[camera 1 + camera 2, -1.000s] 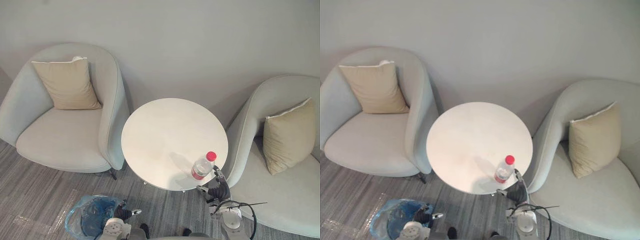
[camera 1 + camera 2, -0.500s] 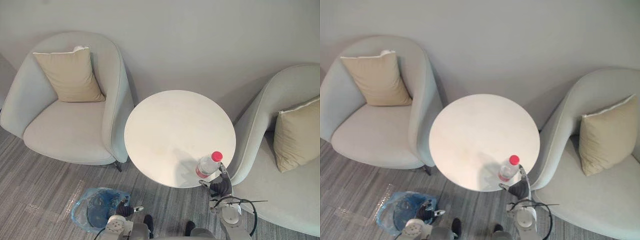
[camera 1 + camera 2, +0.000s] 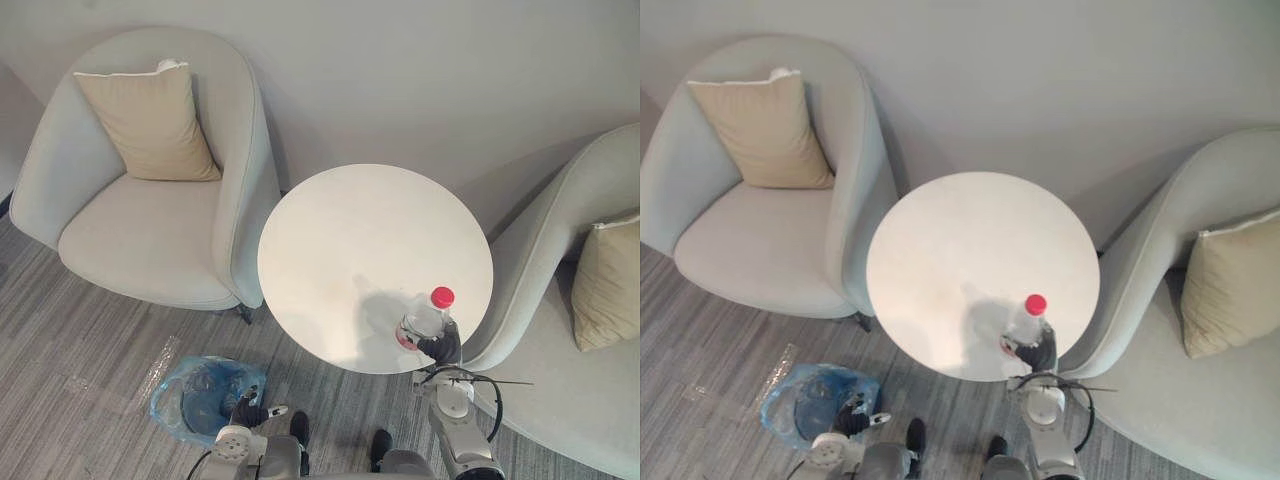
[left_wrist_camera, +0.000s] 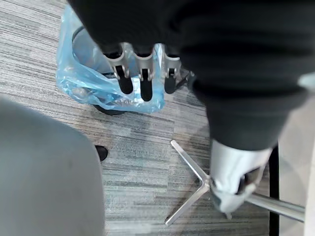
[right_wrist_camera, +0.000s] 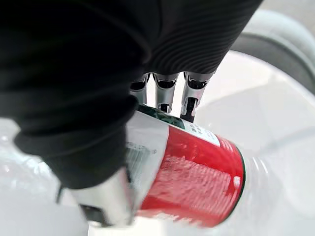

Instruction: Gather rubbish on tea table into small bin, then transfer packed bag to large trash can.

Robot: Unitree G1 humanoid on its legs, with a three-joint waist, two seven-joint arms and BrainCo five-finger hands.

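Observation:
A clear plastic bottle (image 3: 424, 318) with a red cap and red label stands near the front right edge of the round white tea table (image 3: 350, 240). My right hand (image 3: 441, 349) is against the bottle from the near side. In the right wrist view its fingers (image 5: 167, 96) curl behind the bottle's label (image 5: 197, 174) and the thumb lies on the near side. The small bin (image 3: 198, 398), lined with a blue bag, sits on the floor at lower left. My left hand (image 3: 246, 411) hangs just right of it, fingers (image 4: 141, 73) straight and holding nothing.
A grey armchair (image 3: 150, 230) with a beige cushion (image 3: 150, 125) stands left of the table. A second armchair (image 3: 570, 380) with a cushion (image 3: 608, 295) stands close on the right. The table's metal legs (image 4: 189, 189) spread over grey striped carpet beside the bin.
The camera has shifted. My right hand has moved in from the table edge to the bottle and is closing round it. The left hand stays by the bin.

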